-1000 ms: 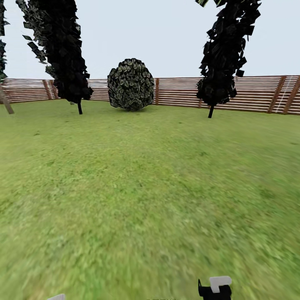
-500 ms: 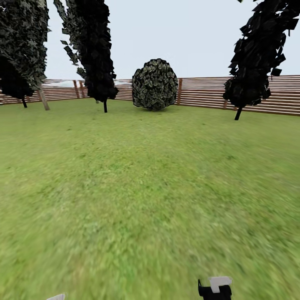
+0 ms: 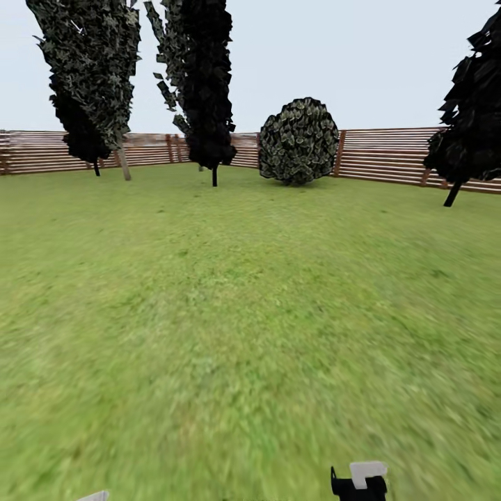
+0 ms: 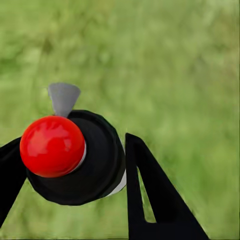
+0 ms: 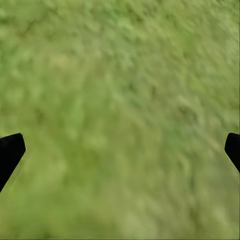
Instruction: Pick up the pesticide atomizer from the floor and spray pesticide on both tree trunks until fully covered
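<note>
In the left wrist view the pesticide atomizer [image 4: 95, 165], a black body with a round red cap [image 4: 52, 146] and a grey nozzle [image 4: 63, 97], sits between the two black fingers of my left gripper [image 4: 75, 142], which is shut on it above the blurry green floor [image 4: 185, 75]. My right gripper [image 5: 120, 145] is open, its black fingertips [image 5: 10, 152] far apart over bare grass with nothing between them. The trees and their trunks are in view across the lawn.
The head view looks across the lawn [image 3: 243, 313] of the garden to a brown slat fence [image 3: 390, 156]. Black cone-shaped trees [image 3: 205, 83] stand at the left and far right, with a round dark bush [image 3: 299, 141] between them. Part of my right arm [image 3: 358, 481] shows at the bottom edge.
The whole head view has shifted right, so the camera has turned left; another dark cone tree has come into view at the left. The arm parts at the bottom edge keep their place.
</note>
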Motion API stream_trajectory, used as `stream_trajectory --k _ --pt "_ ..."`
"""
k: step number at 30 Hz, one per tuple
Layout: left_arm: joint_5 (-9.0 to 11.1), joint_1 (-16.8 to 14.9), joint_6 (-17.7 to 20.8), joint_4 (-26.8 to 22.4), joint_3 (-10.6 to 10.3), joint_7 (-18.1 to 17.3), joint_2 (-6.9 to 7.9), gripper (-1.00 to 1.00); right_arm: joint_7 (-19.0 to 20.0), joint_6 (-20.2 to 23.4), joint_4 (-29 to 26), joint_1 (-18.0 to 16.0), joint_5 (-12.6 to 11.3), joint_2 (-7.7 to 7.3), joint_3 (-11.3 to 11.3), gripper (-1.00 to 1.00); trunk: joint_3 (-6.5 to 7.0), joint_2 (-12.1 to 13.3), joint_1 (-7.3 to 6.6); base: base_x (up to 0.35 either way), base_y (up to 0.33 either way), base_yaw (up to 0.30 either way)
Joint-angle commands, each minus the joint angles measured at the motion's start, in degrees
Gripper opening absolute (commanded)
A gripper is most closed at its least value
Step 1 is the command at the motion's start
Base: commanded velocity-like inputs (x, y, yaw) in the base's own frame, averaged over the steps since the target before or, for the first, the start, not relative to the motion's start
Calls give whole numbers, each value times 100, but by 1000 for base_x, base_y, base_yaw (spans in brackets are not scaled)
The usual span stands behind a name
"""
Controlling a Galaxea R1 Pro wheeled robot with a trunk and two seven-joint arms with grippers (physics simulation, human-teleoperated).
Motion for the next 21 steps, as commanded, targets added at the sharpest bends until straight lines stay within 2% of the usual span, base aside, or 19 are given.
stream_trajectory --k 1,21 --pt "0 0 0 0 1 -1 0 -100 0 0 0 0 0 0 0 100 0 0 0 -82 310 286" --pt "0 0 0 -1 1 -1 0 -100 0 -1 0 0 0 0 1 100 0 0 0 -82 305 286"
